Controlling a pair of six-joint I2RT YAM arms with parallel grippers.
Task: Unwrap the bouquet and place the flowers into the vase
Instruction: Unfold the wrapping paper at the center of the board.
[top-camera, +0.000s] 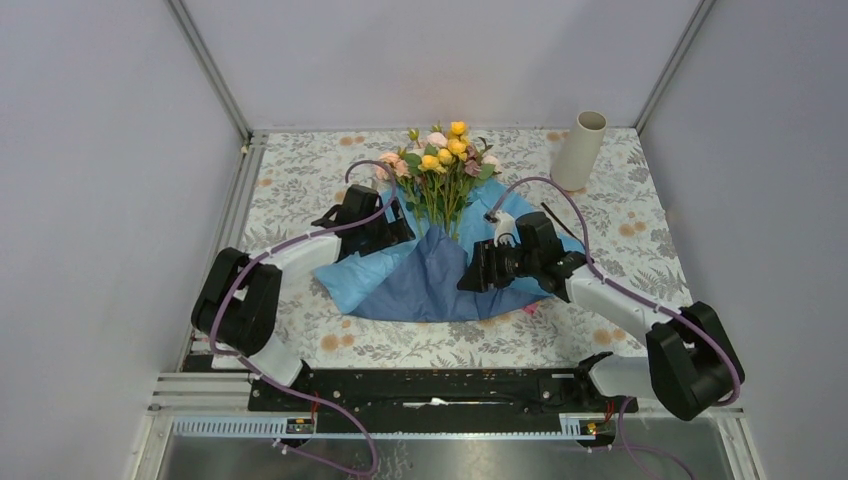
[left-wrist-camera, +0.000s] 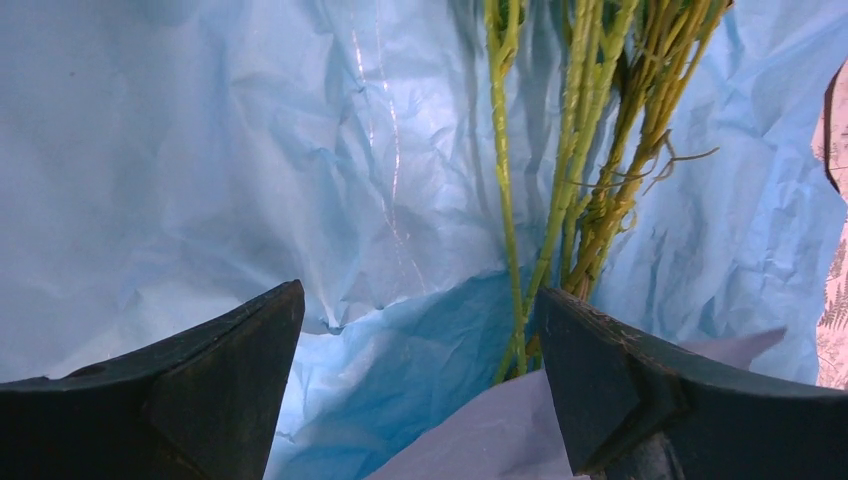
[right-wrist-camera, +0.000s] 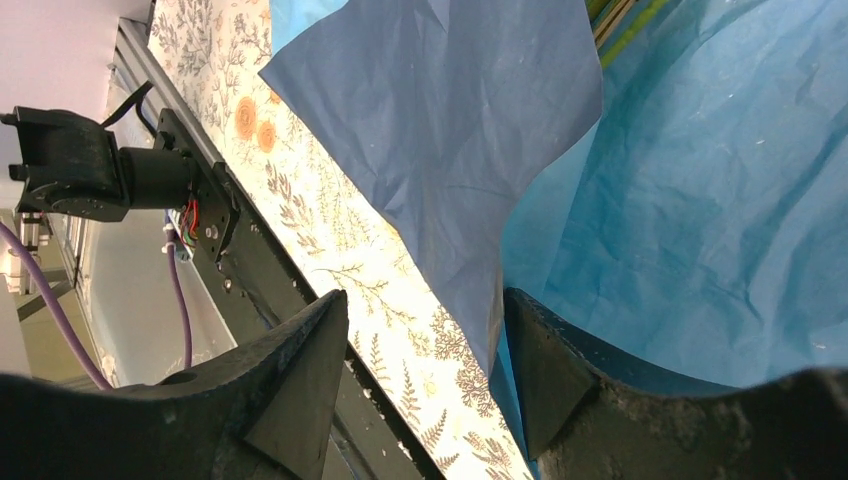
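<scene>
left gripper (left-wrist-camera: 420, 290) jaws wide apart, holding nothing, tips low over the crinkled blue paper (left-wrist-camera: 200, 150), with the green stems (left-wrist-camera: 575, 150) just ahead of one finger. right gripper (right-wrist-camera: 425, 295) jaws part open. the edge of a darker paper flap (right-wrist-camera: 450, 130) hangs in the gap, not pinched, close to one finger, can't tell if touching. paper is spread open mid table between both arms. flowers (top-camera: 445, 155) lie on it, heads toward the far wall, stems pointing back at the arms. vase (top-camera: 579, 150) stands far right on the floral tablecloth (top-camera: 300, 180), apart from the flowers.
</scene>
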